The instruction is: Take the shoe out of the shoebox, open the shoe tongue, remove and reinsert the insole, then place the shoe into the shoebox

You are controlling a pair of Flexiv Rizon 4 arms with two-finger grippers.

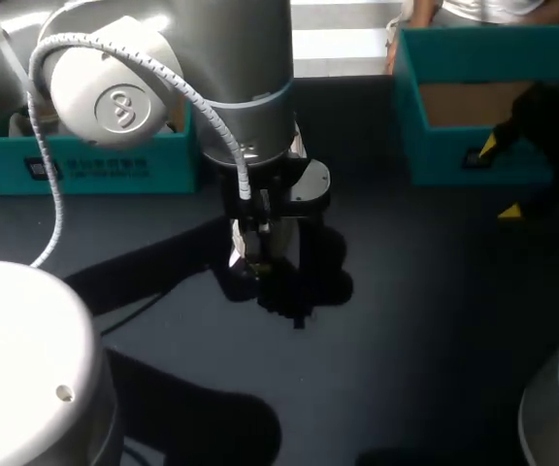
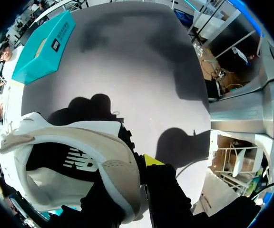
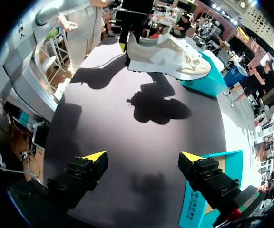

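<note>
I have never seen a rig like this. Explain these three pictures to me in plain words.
This is a robot with two arms at a dark table. One picture looks down from above and behind it. The two round ones come from cameras on the wrists. The left gripper is shut on the heel end of a pale shoe and holds it above the table, as the shadow beneath shows. The right gripper is open and empty, near a teal shoebox. A second teal shoebox stands at the table's far left.
</note>
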